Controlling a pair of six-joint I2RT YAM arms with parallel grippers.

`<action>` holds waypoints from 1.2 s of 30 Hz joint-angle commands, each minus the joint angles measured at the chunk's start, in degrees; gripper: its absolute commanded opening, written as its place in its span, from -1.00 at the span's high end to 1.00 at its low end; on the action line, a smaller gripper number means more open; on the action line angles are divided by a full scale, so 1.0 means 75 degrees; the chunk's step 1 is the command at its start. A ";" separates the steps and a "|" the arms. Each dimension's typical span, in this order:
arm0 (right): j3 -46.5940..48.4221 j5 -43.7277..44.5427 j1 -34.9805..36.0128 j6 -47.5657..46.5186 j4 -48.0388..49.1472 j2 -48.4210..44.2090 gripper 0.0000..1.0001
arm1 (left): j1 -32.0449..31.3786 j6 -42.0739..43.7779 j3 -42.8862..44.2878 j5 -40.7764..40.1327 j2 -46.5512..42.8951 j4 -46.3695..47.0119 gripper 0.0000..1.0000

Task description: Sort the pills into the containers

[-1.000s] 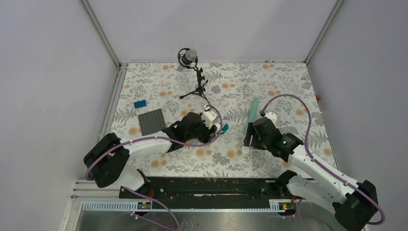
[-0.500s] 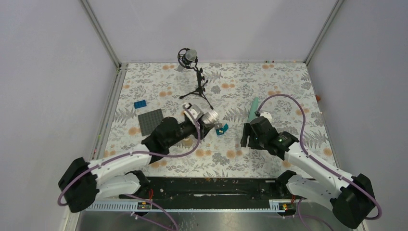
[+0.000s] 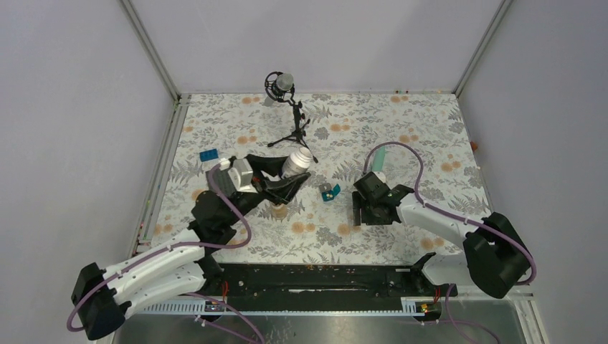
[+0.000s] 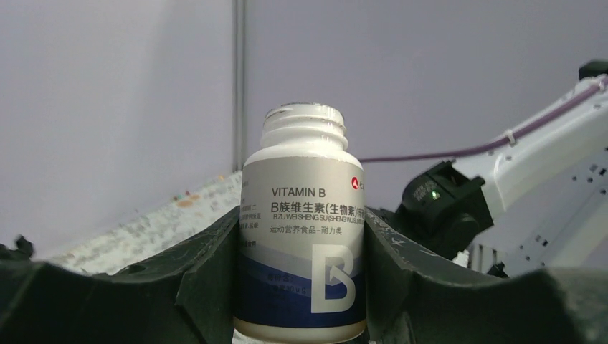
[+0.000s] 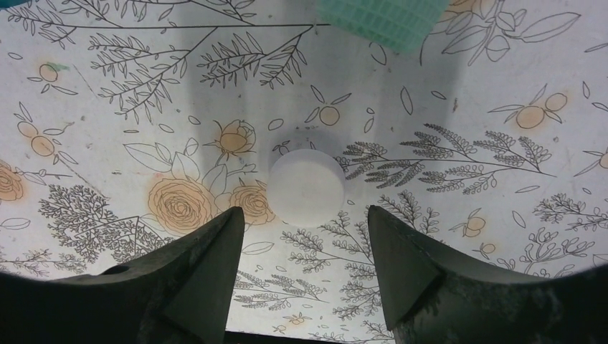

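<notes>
- Left hand (image 3: 289,174) is clamped on an uncapped bottle (image 4: 301,236), raised over the table (image 3: 401,122).
- Teal box (image 3: 333,191) sits on the table between both hands.
- Right hand (image 5: 305,222), fingers apart, hovers over a white cap (image 5: 306,188); the mint strip (image 5: 380,18) lies just beyond.
</notes>
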 commanded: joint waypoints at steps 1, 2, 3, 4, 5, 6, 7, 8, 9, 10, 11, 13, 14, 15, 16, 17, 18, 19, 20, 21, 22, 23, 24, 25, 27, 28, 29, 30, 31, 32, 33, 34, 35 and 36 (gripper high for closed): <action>0.0439 0.0218 0.0118 -0.0059 0.0000 0.0259 -0.39 | -0.0033 -0.0549 -0.0080 0.0636 0.0357 0.1046 1.00; 0.0481 0.0243 0.0121 -0.0064 -0.0047 0.0325 -0.37 | -0.0036 -0.0552 -0.0054 0.0756 0.0408 0.1052 1.00; 0.0517 0.0240 0.0126 -0.0084 -0.0093 0.0390 -0.35 | -0.0034 -0.0534 -0.0016 0.0872 0.0450 0.1015 1.00; 0.0561 0.0248 0.0122 -0.0107 -0.0134 0.0460 -0.32 | -0.0034 -0.0520 -0.0001 0.0945 0.0470 0.0962 1.00; 0.0599 0.0243 0.0128 -0.0124 -0.0178 0.0539 -0.30 | -0.0034 -0.0499 -0.0018 0.0960 0.0467 0.0960 1.00; 0.0649 0.0230 0.0118 -0.0163 -0.0209 0.0646 -0.28 | -0.0034 -0.0480 -0.0060 0.0969 0.0446 0.1002 1.00; 0.0667 0.0230 0.0121 -0.0175 -0.0242 0.0709 -0.27 | -0.0030 -0.0429 -0.0103 0.0953 0.0416 0.1016 1.00; 0.0687 0.0244 0.0125 -0.0194 -0.0241 0.0807 -0.26 | -0.0029 -0.0369 -0.0139 0.0917 0.0383 0.0997 1.00; 0.0714 0.0240 0.0124 -0.0214 -0.0241 0.0874 -0.25 | -0.0038 -0.0331 -0.0170 0.0889 0.0352 0.0972 1.00; 0.0734 0.0253 0.0118 -0.0221 -0.0248 0.0955 -0.24 | -0.0039 -0.0310 -0.0174 0.0890 0.0328 0.0899 1.00; 0.0773 0.0270 0.0117 -0.0212 -0.0267 0.1030 -0.22 | -0.0045 -0.0297 -0.0175 0.0941 0.0313 0.0836 1.00; 0.0889 0.0348 0.0128 -0.0204 -0.0350 0.1181 -0.17 | -0.0034 -0.0270 -0.0187 0.1019 0.0275 0.0732 1.00; 0.0920 0.0407 0.0122 -0.0185 -0.0369 0.1227 -0.15 | -0.0031 -0.0271 -0.0192 0.1025 0.0257 0.0695 1.00; 0.0943 0.0470 0.0125 -0.0134 -0.0387 0.1272 -0.10 | -0.0035 -0.0271 -0.0217 0.1032 0.0231 0.0685 1.00; 0.0975 0.0487 0.0113 -0.0107 -0.0425 0.1313 -0.04 | -0.0035 -0.0252 -0.0226 0.1032 0.0219 0.0678 1.00; 0.0988 0.0483 0.0122 -0.0076 -0.0428 0.1359 0.04 | -0.0035 -0.0249 -0.0227 0.1045 0.0209 0.0642 1.00; 0.1014 0.0456 0.0120 -0.0046 -0.0460 0.1395 0.13 | -0.0037 -0.0235 -0.0222 0.1063 0.0197 0.0601 1.00; 0.1025 0.0432 0.0122 -0.0020 -0.0488 0.1403 0.22 | -0.0038 -0.0226 -0.0213 0.1102 0.0196 0.0563 1.00; 0.1032 0.0420 0.0120 0.0004 -0.0506 0.1364 0.31 | -0.0029 -0.0225 -0.0204 0.1119 0.0203 0.0520 1.00; 0.1023 0.0426 0.0121 0.0027 -0.0529 0.1296 0.37 | -0.0036 -0.0241 -0.0199 0.1156 0.0220 0.0480 1.00; 0.1026 0.0427 0.0117 0.0035 -0.0561 0.1187 0.43 | -0.0039 -0.0273 -0.0198 0.1185 0.0225 0.0456 1.00; 0.1057 0.0396 0.0115 0.0008 -0.0615 0.1037 0.45 | -0.0036 -0.0308 -0.0204 0.1189 0.0228 0.0434 1.00; 0.1093 0.0366 0.0114 -0.0023 -0.0673 0.0869 0.46 | -0.0037 -0.0349 -0.0215 0.1165 0.0239 0.0421 1.00; 0.1144 0.0318 0.0108 -0.0089 -0.0774 0.0563 0.47 | -0.0039 -0.0397 -0.0229 0.1084 0.0249 0.0393 1.00; 0.1327 0.0088 0.0063 -0.0283 -0.0948 0.0004 0.47 | -0.0028 -0.0466 -0.0253 0.0961 0.0283 0.0372 1.00; 0.1440 -0.0068 0.0025 -0.0401 -0.1010 -0.0347 0.47 | -0.0029 -0.0497 -0.0271 0.0943 0.0313 0.0407 1.00; 0.1548 -0.0262 -0.0009 -0.0517 -0.1049 -0.0691 0.47 | -0.0022 -0.0546 -0.0279 0.0927 0.0346 0.0461 1.00; 0.1688 -0.0443 -0.0054 -0.0630 -0.1087 -0.1016 0.47 | -0.0021 -0.0587 -0.0283 0.0889 0.0387 0.0496 1.00; 0.1892 -0.0662 -0.0097 -0.0779 -0.1119 -0.1349 0.46 | -0.0011 -0.0632 -0.0261 0.0872 0.0436 0.0491 1.00; 0.2063 -0.0900 -0.0143 -0.0901 -0.1147 -0.1659 0.46 | 0.0031 -0.0675 -0.0212 0.0880 0.0491 0.0465 1.00; 0.2240 -0.1129 -0.0187 -0.1025 -0.1182 -0.1964 0.45 | 0.0056 -0.0726 -0.0166 0.0950 0.0558 0.0451 1.00; 0.2433 -0.1421 -0.0227 -0.1157 -0.1190 -0.2218 0.45 | 0.0087 -0.0747 -0.0128 0.1060 0.0629 0.0452 1.00; 0.2627 -0.1669 -0.0240 -0.1278 -0.1193 -0.2455 0.44 | 0.0117 -0.0756 -0.0072 0.1285 0.0708 0.0444 1.00; 0.2835 -0.1946 -0.0246 -0.1375 -0.1182 -0.2669 0.44 | 0.0139 -0.0736 0.0005 0.1531 0.0802 0.0407 1.00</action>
